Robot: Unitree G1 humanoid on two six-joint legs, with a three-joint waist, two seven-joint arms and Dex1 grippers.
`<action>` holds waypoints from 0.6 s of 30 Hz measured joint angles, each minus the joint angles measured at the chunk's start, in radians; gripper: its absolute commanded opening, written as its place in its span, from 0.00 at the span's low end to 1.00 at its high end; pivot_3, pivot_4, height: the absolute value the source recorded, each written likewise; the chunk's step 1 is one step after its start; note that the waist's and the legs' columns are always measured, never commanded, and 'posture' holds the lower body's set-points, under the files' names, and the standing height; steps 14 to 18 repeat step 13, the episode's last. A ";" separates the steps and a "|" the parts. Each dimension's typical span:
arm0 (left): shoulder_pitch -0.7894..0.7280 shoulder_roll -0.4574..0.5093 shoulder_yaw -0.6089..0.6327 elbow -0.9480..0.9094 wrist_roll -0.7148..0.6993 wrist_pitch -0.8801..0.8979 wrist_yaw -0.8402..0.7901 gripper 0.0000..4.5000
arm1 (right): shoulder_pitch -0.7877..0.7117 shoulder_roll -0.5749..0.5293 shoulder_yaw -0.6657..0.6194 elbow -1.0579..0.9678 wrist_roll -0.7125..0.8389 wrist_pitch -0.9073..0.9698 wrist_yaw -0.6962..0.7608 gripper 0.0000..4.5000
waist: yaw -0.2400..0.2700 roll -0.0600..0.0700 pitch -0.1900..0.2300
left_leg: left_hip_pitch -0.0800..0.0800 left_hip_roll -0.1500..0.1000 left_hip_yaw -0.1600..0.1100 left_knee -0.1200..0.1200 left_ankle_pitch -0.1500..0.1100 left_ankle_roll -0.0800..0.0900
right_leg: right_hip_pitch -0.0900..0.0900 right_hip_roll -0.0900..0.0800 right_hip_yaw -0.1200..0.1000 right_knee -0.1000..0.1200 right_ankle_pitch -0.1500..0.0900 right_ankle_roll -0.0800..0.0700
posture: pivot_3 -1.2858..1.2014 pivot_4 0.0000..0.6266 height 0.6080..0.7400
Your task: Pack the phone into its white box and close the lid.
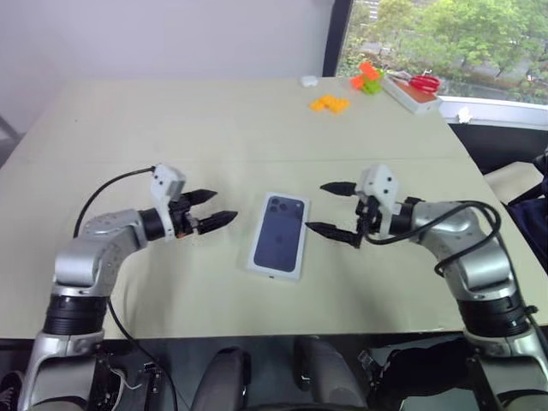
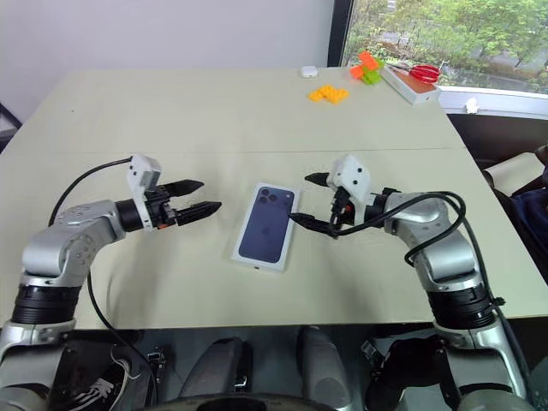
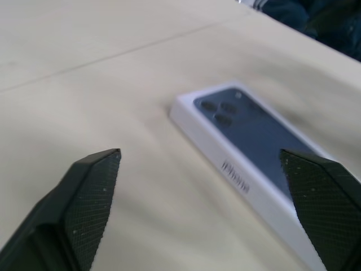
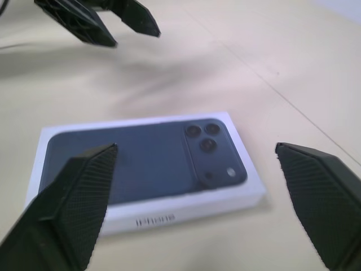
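Note:
The lid point(image 1: 280, 233), white with a dark phone back and lenses printed on top, lies flat on the table point(image 1: 171, 128) between my two arms. It looks closed, covering the white box, and the phone is hidden. To its left my left gripper point(image 1: 225, 205) stands open and empty, a short gap from the lid, fingers point(image 3: 90, 197) pointing at it. On the other side my right gripper point(image 1: 315, 206) is open and empty too, its fingertips just off the lid's right edge. The right wrist view has the lid point(image 4: 141, 158) between my right fingers point(image 4: 73, 203), with the left gripper point(image 4: 113, 22) beyond it.
Orange blocks point(image 1: 330, 104) and green-and-orange blocks point(image 1: 371, 83) lie at the far right of the table. Red scissors point(image 1: 424, 83) rest on a flat white box by the window. A small white object point(image 1: 308, 80) sits at the far edge.

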 measured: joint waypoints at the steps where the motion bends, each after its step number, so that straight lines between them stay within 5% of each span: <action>1: -0.011 0.022 0.000 0.035 0.010 -0.023 -0.027 0.99 | -0.010 -0.013 -0.012 0.022 0.008 -0.007 0.016 0.99 | 0.000 0.000 0.000 | 0.000 0.000 0.000 0.000 0.000 0.000 | 0.000 0.000 0.000 0.000 0.000 0.000 | 0.52 0.24 1.00; 8: -0.018 0.132 0.017 0.142 0.045 -0.133 -0.150 0.99 | 0.015 -0.118 -0.086 0.107 0.045 -0.046 0.110 0.99 | 0.002 0.000 0.000 | -0.006 0.000 0.001 0.000 -0.001 0.001 | -0.005 -0.002 0.000 0.000 0.000 0.001 | 0.52 0.24 1.00; 18: 0.084 0.147 0.080 0.120 0.036 -0.139 -0.160 0.99 | 0.106 -0.183 -0.135 0.112 0.046 -0.085 0.147 0.99 | 0.000 0.001 0.000 | -0.013 0.000 0.001 0.000 -0.001 0.002 | -0.013 -0.002 0.000 0.001 0.002 0.004 | 0.52 0.24 1.00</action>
